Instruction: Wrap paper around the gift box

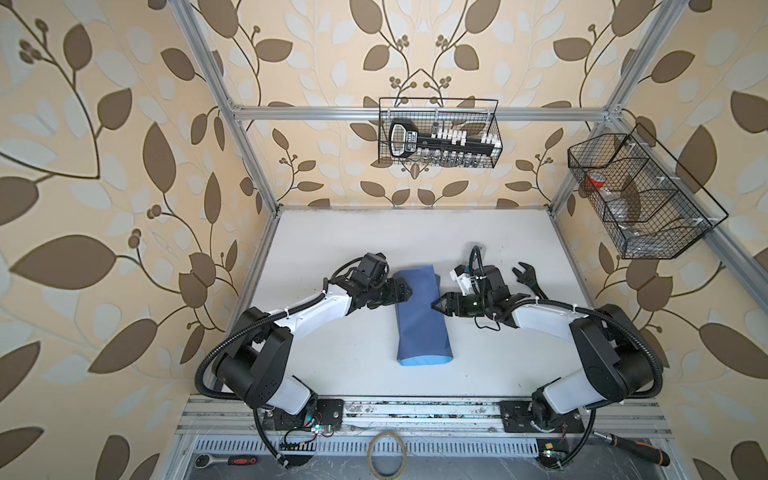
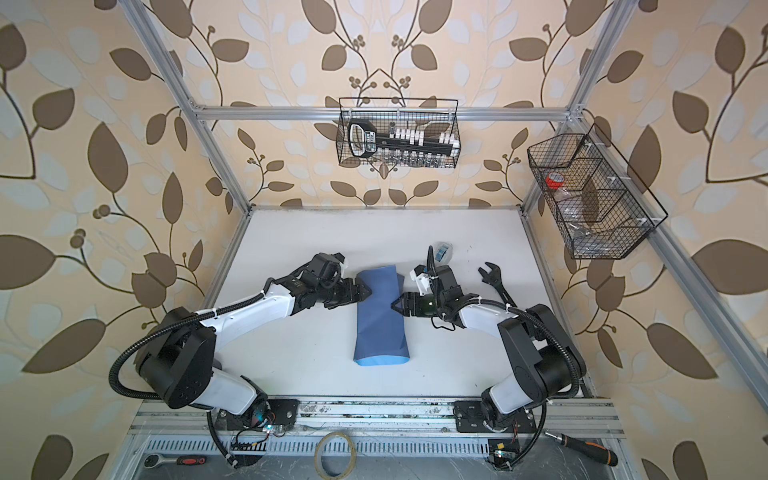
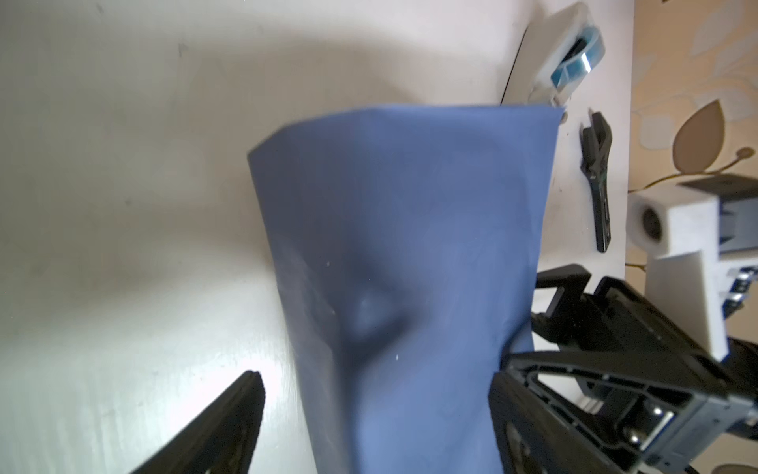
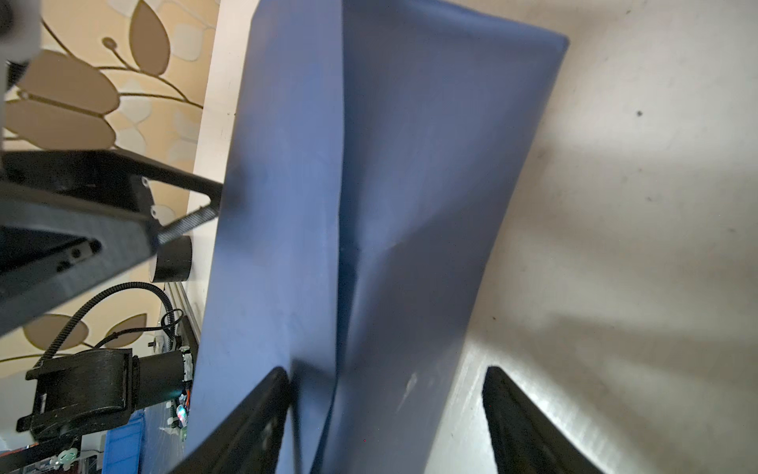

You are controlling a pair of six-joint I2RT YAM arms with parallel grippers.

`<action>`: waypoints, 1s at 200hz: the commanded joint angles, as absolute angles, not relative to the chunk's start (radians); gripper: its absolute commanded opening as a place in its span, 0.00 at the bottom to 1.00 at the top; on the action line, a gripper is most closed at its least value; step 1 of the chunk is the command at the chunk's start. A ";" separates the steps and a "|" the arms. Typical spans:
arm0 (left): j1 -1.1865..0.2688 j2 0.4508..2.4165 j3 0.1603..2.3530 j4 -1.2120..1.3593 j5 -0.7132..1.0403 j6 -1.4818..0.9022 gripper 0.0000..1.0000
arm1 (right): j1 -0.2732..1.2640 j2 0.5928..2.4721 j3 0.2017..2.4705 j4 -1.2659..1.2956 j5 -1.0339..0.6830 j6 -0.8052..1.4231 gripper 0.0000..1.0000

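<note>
My left gripper (image 1: 408,293) and right gripper (image 1: 436,306), jaws apart and holding nothing, face each other across the folded paper (image 1: 419,328). Its long axis runs front to back between them. I cannot see the gift box; I judge it is inside the fold.

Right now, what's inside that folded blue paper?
The paper is folded into a long sleeve; its near end shows only lighter blue paper. A bump pushes up from inside, but what makes it is covered; no gift box shows.
</note>
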State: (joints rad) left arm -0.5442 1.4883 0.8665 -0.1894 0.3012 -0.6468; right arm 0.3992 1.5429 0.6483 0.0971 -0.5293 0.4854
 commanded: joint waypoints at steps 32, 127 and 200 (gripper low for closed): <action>-0.556 1.560 0.871 -0.172 0.455 -0.625 0.87 | 0.407 1.603 0.610 -0.085 -0.388 0.445 0.75; -0.560 1.602 0.813 -0.199 0.407 -0.610 0.85 | 0.397 1.573 0.628 -0.101 -0.399 0.448 0.75; -0.560 1.623 0.785 -0.213 0.373 -0.586 0.83 | 0.314 1.391 0.717 -0.231 -0.432 0.419 0.84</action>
State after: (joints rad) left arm -0.5503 1.5860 0.8257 -0.1070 0.4404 -0.6285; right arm 0.3618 1.4582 0.6853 -0.1017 -0.4698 0.4595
